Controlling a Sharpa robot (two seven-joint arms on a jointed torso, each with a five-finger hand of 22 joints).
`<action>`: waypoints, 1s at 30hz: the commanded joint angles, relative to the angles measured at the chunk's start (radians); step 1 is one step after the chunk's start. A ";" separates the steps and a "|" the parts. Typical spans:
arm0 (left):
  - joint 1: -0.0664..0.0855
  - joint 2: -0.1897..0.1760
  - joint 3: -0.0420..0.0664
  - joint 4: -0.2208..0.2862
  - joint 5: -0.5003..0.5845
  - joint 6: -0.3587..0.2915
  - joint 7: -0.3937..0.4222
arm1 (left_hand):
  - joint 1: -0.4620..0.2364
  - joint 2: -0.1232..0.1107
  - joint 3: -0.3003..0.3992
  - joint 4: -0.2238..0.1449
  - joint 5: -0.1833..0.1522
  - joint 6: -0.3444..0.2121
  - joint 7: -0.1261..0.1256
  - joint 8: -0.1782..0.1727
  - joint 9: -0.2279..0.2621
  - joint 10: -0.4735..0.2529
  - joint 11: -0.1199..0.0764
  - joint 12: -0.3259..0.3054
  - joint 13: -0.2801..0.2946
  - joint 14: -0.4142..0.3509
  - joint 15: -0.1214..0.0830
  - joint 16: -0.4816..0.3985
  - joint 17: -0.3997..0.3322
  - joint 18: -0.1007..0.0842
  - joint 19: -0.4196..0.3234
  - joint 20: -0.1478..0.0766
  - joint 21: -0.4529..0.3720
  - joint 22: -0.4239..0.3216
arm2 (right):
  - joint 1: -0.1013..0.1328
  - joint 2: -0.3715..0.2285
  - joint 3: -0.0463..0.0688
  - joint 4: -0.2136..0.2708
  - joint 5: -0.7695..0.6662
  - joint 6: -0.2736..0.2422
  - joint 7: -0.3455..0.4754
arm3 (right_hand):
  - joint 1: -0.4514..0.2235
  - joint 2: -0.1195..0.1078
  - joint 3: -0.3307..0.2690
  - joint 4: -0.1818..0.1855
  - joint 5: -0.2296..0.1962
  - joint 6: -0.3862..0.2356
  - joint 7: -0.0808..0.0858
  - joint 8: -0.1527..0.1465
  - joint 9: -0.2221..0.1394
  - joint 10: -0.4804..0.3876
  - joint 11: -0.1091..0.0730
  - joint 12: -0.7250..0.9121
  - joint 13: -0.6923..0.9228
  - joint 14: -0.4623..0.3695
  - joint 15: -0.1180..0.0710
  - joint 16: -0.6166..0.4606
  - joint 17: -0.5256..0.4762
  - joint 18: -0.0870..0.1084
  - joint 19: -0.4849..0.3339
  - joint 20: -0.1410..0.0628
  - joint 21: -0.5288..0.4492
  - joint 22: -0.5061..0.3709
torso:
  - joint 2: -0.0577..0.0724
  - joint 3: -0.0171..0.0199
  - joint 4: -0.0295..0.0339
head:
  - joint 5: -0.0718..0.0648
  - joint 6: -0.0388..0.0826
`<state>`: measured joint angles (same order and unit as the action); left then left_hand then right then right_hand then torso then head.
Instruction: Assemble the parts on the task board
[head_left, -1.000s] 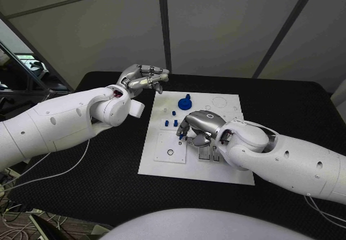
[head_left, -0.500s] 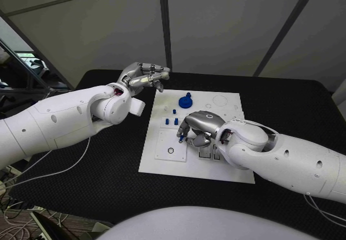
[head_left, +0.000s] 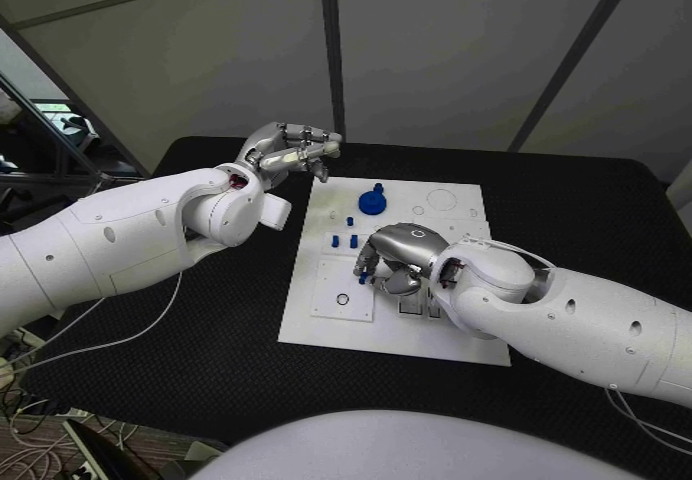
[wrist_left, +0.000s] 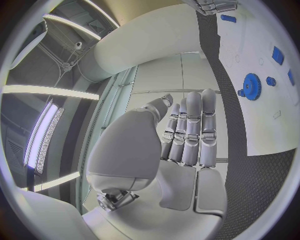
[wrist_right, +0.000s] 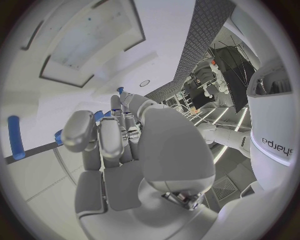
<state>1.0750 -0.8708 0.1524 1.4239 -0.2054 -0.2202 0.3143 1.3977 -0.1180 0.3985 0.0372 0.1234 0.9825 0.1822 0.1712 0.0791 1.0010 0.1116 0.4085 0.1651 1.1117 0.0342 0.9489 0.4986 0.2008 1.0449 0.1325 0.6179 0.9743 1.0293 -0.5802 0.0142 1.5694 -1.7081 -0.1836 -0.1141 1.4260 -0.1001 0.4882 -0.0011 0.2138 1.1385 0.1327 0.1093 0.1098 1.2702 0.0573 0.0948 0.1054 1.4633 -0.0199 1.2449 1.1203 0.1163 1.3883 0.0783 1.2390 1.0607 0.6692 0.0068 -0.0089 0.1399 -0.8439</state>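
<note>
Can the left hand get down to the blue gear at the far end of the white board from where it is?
Probably yes: the left hand hovers just beside the blue gear, nothing between them, and the right hand sits nearer.

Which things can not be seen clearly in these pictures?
- Head view: the silver right hand covers the white task board's middle; whether it holds a small blue part is unclear.
- Right wrist view: fingers hide that part.
- Head view: the silver left hand is curled; contents unclear.
- Blue gear: teeth too small.

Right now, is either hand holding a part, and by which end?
Left hand holds nothing. Right hand rests curled over small blue parts; whether it grips one cannot be told.
</note>
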 joint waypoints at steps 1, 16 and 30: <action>0.002 0.001 0.001 0.000 0.004 0.014 0.002 | -0.002 0.005 -0.006 -0.001 0.005 -0.007 -0.001 0.006 -0.001 -0.004 0.000 0.003 0.001 -0.006 0.002 -0.007 -0.001 -0.018 -0.004 0.003 -0.002 -0.002 | 0.000 0.003 0.000 -0.003 -0.013 0.014 -0.005 | -0.010 0.004 -0.008 0.000 -0.002 0.006 0.001 0.007 0.001 0.000 0.002 -0.004 0.001 0.039 -0.005 0.006 0.001 -0.017 -0.003 -0.001 0.005 0.001 | 0.000 -0.0001 0.0000 | 0.002 -0.002; 0.002 0.002 0.001 -0.001 0.004 0.018 0.000 | -0.003 0.006 -0.008 0.000 0.005 -0.008 -0.001 0.007 -0.002 -0.005 0.000 0.005 0.002 -0.006 0.002 -0.008 -0.002 -0.018 -0.004 0.003 -0.004 -0.003 | -0.003 0.013 -0.006 -0.007 -0.039 0.057 -0.033 | -0.021 0.003 -0.017 0.002 -0.007 0.003 0.001 0.005 0.003 -0.002 0.003 -0.007 0.003 0.039 -0.005 0.006 -0.001 -0.017 -0.006 0.000 0.007 0.002 | 0.000 0.0003 -0.0003 | 0.001 -0.005; 0.002 0.002 0.001 -0.003 0.004 0.022 -0.003 | -0.003 0.006 -0.008 0.000 0.005 -0.008 -0.001 0.007 -0.002 -0.006 0.000 0.005 0.002 -0.006 0.002 -0.008 -0.002 -0.018 -0.004 0.003 -0.004 -0.003 | -0.003 0.012 -0.026 -0.004 -0.025 0.019 -0.022 | -0.079 -0.037 -0.062 0.025 0.007 -0.103 0.027 -0.048 -0.019 -0.123 0.036 -0.032 -0.016 0.022 0.025 0.001 -0.022 -0.007 -0.048 0.022 -0.023 -0.045 | -0.001 0.0002 -0.0008 | 0.000 -0.005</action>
<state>1.0750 -0.8696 0.1524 1.4205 -0.2052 -0.2118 0.3105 1.3977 -0.1180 0.3985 0.0372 0.1234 0.9826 0.1822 0.1712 0.0792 1.0010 0.1116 0.4085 0.1658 1.1117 0.0342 0.9448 0.4976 0.2008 1.0449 0.1325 0.6179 0.9723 1.0317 -0.5695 -0.0064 1.5662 -1.7340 -0.1678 -0.1345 1.3463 -0.1306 0.4303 0.0239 0.2180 1.0399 0.1588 0.0656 0.0919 1.1599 0.0875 0.0665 0.1005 1.4655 -0.0003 1.2482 1.1010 0.1165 1.3449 0.1000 1.2186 1.0201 0.6692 0.0070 -0.0098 0.1406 -0.8497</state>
